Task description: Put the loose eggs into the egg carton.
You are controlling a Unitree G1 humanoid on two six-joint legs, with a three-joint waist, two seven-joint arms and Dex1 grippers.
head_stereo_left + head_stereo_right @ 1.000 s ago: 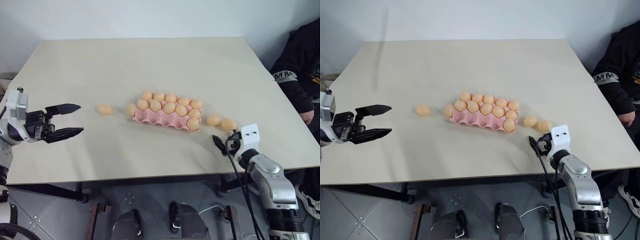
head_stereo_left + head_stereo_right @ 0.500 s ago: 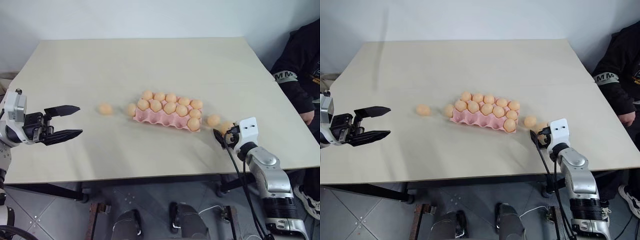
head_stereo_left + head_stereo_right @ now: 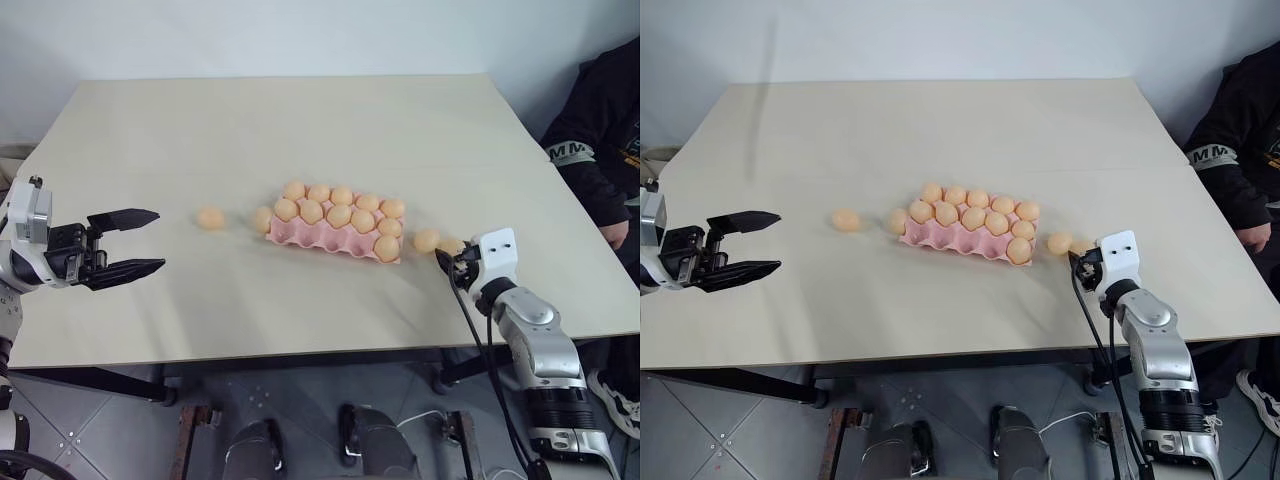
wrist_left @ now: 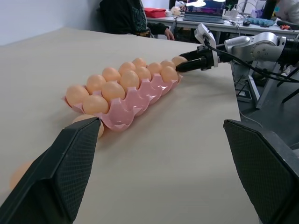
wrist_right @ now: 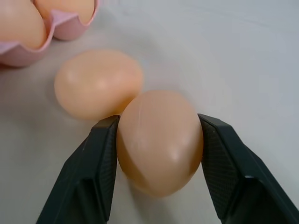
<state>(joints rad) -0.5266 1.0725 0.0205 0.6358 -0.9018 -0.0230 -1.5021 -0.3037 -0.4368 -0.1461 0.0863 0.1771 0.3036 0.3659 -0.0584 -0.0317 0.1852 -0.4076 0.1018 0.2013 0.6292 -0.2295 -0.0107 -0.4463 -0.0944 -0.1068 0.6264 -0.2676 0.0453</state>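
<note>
Beside the right end of the egg carton (image 3: 335, 232), I am closing my right pincer (image 5: 156, 140) on one of the loose eggs (image 5: 160, 140), and its two black fingers (image 5: 96, 172) are pressing against both flanks of the shell. A second loose egg (image 5: 99, 84) is lying just beside it, touching or nearly so, between the gripped egg and the carton. Two more loose eggs are waiting at the carton's left end: one (image 3: 261, 219) against the rim, another (image 3: 209, 217) a little further out on the table (image 3: 300, 120).

My left pincer (image 3: 128, 244) is hanging wide open and empty, well apart from everything.

To do this well, I am judging that the squeeze should be only firm enough to stop the egg slipping, since the shell is smooth and rounded. I should be lifting straight up first, so the neighbouring egg is not nudged and sent rolling. The carton looks full except for most of its front row, so I am needing to find a vacant cup before travelling, then lowering gently into it.
</note>
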